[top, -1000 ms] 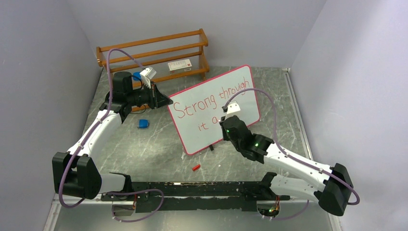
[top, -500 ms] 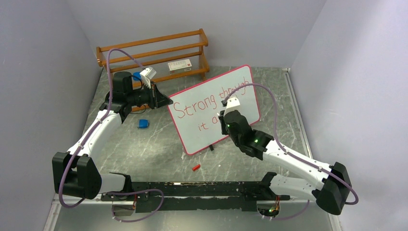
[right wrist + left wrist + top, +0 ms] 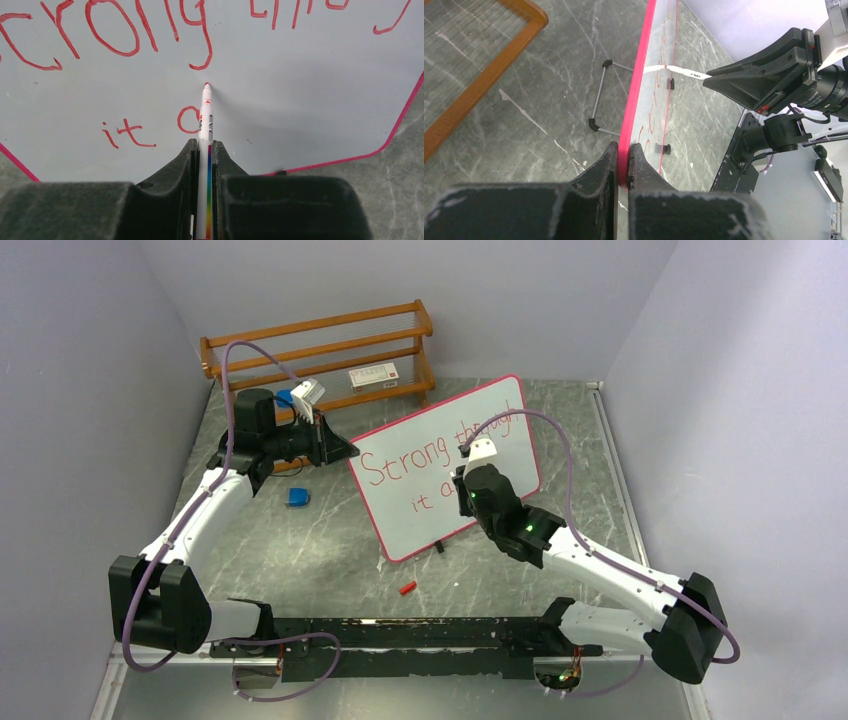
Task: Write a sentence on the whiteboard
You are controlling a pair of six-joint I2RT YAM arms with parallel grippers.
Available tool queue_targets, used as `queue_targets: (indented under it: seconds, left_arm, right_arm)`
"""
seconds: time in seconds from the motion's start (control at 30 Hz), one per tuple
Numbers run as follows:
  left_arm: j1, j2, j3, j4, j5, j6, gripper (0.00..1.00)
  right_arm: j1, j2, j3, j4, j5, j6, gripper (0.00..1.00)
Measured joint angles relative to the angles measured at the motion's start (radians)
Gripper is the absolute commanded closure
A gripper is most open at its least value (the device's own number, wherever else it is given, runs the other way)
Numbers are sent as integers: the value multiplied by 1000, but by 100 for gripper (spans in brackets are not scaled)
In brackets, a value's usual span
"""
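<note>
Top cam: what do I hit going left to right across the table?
Left arm's base → small blue object → left end effector → whiteboard → right arm's base. Wooden rack, right end effector and marker overlap others, left out.

Left hand [image 3: 623, 152] and right hand [image 3: 203, 147] both clamped, arms extended forward.

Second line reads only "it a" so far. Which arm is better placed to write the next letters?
Right. The right hand is shut on the marker, tip close to the sentence on the whiteboard. The left hand is shut on the whiteboard's edge, with no marker.
</note>
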Motion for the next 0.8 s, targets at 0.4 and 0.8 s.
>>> queue_targets:
  seconds: [0.4, 0.8]
  left_arm:
    - [0, 1, 0, 0, 0, 0, 95]
    - [0, 2, 0, 0, -1, 0, 95]
  right_arm:
    - [-2, -5, -7, -29, -13, 21, 100]
    - [-2, -11, -25, -52, -23, 47, 100]
